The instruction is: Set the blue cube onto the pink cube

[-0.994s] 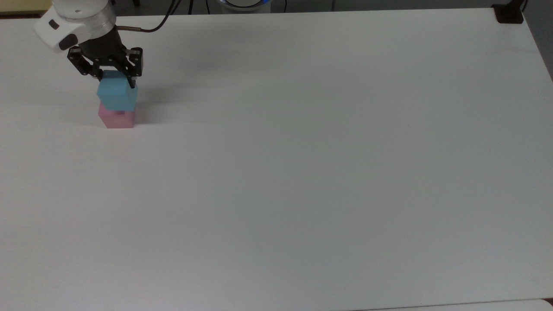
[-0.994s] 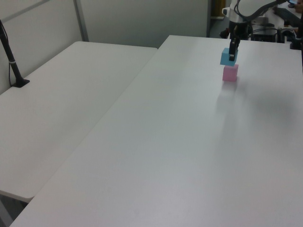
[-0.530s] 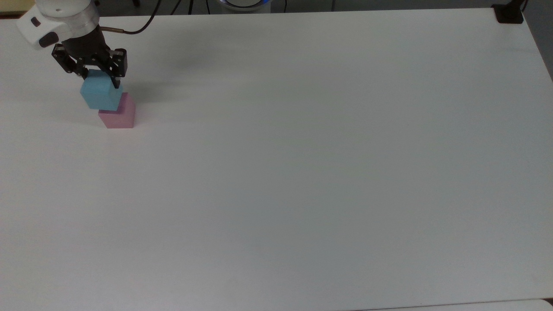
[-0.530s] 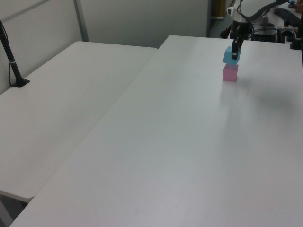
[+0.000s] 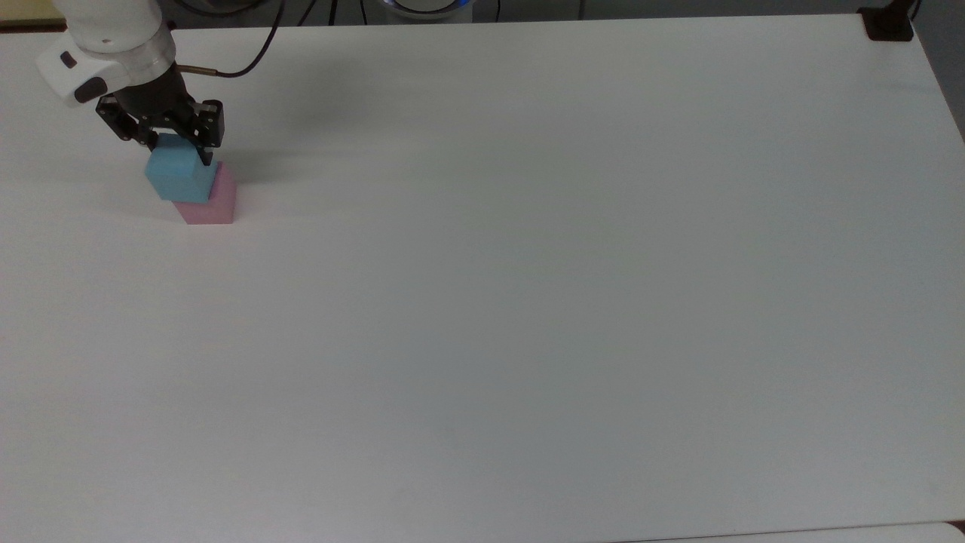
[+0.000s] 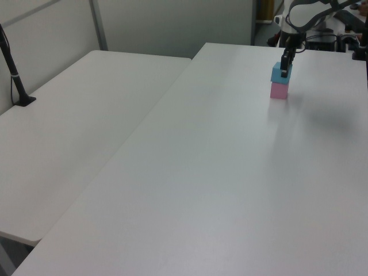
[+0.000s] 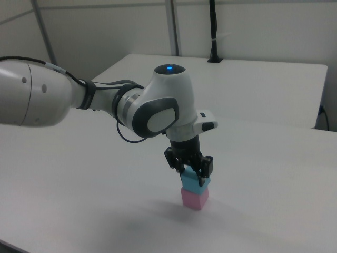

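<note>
The gripper is clamped on the blue cube, one black finger lying down the face toward the top view's right and the other on the opposite side. The blue cube sits directly over the pink cube, which stands on the white table near the top view's upper left corner. In the right view the blue cube appears to rest on the pink cube, and in the left view the two read as one neat column; whether the faces are fully in contact or a thin gap remains cannot be told from here. In the top view the blue cube looks shifted toward the top view's left of the pink one, though much of that is probably the camera's slant on a raised object. The placing step looks nearly done, with only the release and retreat left. The risks lie there: if the blue cube is truly off-centre, opening could let it tip off the edge; if it hangs slightly above, it may drop and bounce askew; and a finger dragging on a face while lifting away could pull the cube sideways or nudge the light pink cube beneath it.
</note>
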Robot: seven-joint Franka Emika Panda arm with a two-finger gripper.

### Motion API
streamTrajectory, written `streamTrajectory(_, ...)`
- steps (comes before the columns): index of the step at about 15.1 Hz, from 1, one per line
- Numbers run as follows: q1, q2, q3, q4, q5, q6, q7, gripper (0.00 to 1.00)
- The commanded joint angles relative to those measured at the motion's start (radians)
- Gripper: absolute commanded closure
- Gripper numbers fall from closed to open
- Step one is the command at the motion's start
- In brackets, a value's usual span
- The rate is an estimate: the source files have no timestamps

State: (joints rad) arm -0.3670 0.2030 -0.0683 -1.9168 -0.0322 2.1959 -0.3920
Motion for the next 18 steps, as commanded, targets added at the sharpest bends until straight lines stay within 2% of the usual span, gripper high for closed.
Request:
streamTrajectory(1, -0.004, -0.011, -0.005, -0.013, 0.006, 0.021, 0.013, 0.0)
streamTrajectory(4, -0.006, -0.016, -0.005, -0.005, 0.008, 0.004, 0.048, 0.0)
streamTrajectory(6, -0.004, -0.036, -0.005, 0.027, 0.011, -0.062, 0.128, 0.0)
streamTrajectory(8, 0.005, -0.065, -0.004, 0.125, 0.011, -0.232, 0.264, 0.0)
streamTrajectory(12, 0.043, -0.093, 0.015, 0.321, 0.012, -0.551, 0.386, 0.0)
streamTrajectory(14, 0.071, -0.132, 0.016, 0.381, 0.02, -0.649, 0.474, 0.0)
streamTrajectory(18, 0.126, -0.238, 0.013, 0.375, 0.035, -0.693, 0.492, 0.0)
